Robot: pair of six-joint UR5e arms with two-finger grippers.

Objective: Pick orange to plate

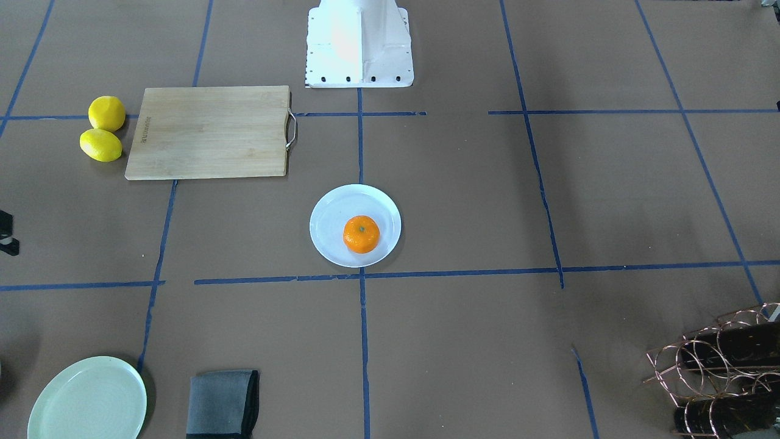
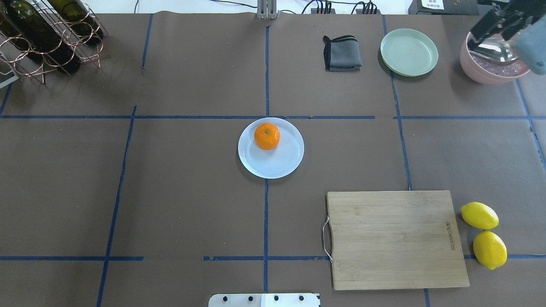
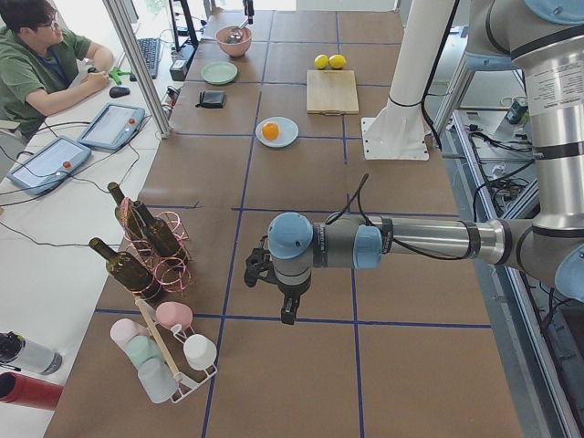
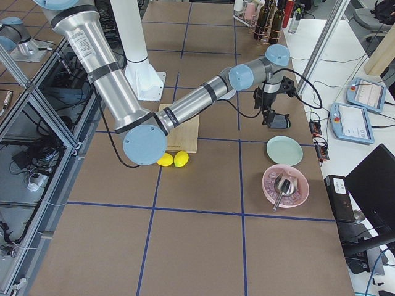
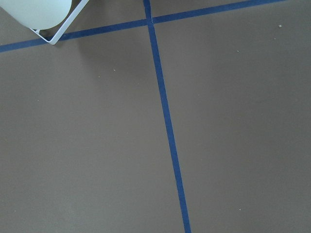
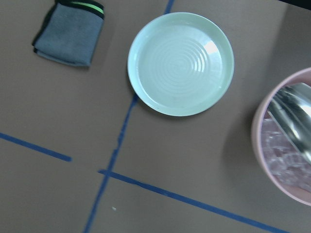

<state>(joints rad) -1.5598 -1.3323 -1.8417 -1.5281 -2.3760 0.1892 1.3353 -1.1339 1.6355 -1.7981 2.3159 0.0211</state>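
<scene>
Overhead exterior: orange (image 2: 267,136) sits on the white plate (image 2: 283,164), off-centre toward the far rim, well apart from both sets of jaws; left gripper (image 3: 285,308) hangs over bare table near the wine rack (image 3: 151,246), far from the plate; jaws apart or together, cannot tell. Right gripper (image 4: 269,117) hovers by the grey cloth (image 2: 342,53) and mint plate (image 2: 408,52); jaw state likewise cannot tell.

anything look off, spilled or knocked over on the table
Nothing stands out: the orange sits stem-up on the white plate, a bit off centre, and the two lemons lie beside the cutting board.
</scene>
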